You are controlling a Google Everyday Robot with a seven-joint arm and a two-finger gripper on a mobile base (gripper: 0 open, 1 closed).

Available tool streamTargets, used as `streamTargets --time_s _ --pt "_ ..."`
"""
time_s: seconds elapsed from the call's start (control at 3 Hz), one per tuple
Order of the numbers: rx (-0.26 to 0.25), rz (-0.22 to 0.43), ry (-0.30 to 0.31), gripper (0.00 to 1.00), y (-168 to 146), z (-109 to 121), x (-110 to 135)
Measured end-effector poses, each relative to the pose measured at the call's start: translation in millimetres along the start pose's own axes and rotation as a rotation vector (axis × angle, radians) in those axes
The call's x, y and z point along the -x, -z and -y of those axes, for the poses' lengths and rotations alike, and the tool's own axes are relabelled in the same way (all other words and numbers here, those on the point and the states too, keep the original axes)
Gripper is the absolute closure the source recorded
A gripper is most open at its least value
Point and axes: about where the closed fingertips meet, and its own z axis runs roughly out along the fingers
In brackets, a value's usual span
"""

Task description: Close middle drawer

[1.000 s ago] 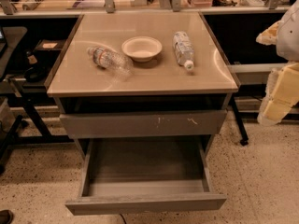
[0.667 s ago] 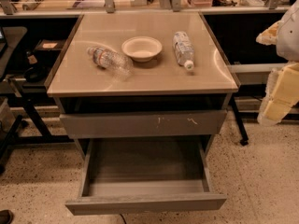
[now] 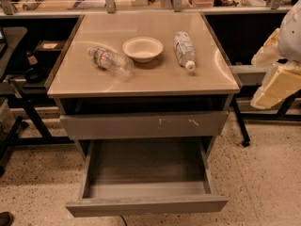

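Observation:
The middle drawer [image 3: 146,204] is pulled far out at the bottom of the grey cabinet. Its plain flat front faces me, and its shallow grey tray [image 3: 146,166] is bare inside. Above it sits a taller grey drawer front with white scratch marks [image 3: 143,125], pushed in. My gripper [image 3: 276,84] shows as white and cream parts at the right edge of the camera view. It is level with the cabinet top, to the right of the cabinet, and apart from the drawer.
On the cabinet's tan top [image 3: 84,79] lie a clear plastic bottle [image 3: 109,60], a white bowl [image 3: 142,48] and a second bottle [image 3: 184,49]. Black table frames stand at the left [image 3: 28,107] and right [image 3: 242,126]. The floor is speckled [image 3: 263,182].

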Motion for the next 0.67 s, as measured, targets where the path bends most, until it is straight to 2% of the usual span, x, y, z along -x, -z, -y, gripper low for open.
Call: streamTargets --time_s 0.67 --pt "0.000 0.000 0.000 0.84 0.0 0.0 0.0"
